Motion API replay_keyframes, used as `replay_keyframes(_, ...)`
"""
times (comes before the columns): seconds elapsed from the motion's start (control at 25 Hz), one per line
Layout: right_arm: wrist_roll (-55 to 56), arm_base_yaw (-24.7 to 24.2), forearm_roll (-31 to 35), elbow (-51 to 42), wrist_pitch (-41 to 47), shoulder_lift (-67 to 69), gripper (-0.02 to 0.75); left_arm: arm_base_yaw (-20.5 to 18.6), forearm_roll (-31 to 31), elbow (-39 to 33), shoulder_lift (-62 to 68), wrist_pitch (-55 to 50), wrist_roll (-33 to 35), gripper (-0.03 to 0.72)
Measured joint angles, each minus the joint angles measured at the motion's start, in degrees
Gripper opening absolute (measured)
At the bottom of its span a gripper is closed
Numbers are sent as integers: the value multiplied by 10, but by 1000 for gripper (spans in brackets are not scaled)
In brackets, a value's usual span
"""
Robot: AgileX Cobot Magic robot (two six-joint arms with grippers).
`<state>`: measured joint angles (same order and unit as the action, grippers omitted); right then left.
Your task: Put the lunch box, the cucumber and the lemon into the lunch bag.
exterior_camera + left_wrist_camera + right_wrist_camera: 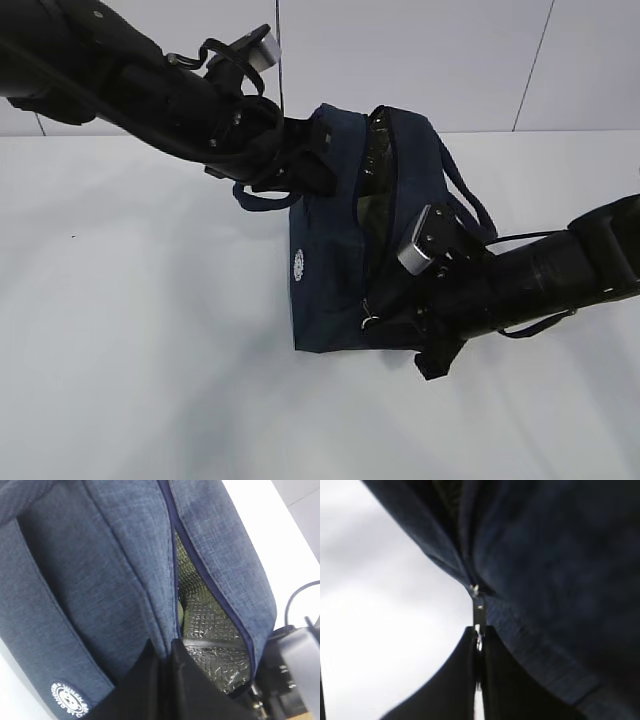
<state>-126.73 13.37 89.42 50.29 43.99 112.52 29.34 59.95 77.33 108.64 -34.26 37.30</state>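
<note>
The dark navy lunch bag [325, 255] stands mid-table with its top zipper partly open, showing olive-green lining [373, 195]. My left gripper [322, 150] is shut on the fabric edge of the bag's top at its far end; the left wrist view shows the jaws [167, 652] pinching that edge beside the lining [212, 630]. My right gripper [385, 300] is shut on the metal zipper pull [478, 611] at the bag's near end, fingertips [470, 645] together. The lunch box, cucumber and lemon are not in view. A greenish sliver inside the opening cannot be identified.
The white logo [298, 266] faces left on the bag's side, and it also shows in the left wrist view [70, 700]. A loop handle [470, 205] hangs on the right side. White table [120, 330] surrounds the bag; a white wall stands behind.
</note>
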Motion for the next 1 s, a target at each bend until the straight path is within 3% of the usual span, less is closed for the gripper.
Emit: replay_keyframes(1.0, 137, 0, -129, 0, -10, -79, 1, 0, 0, 0, 0, 8, 0, -3)
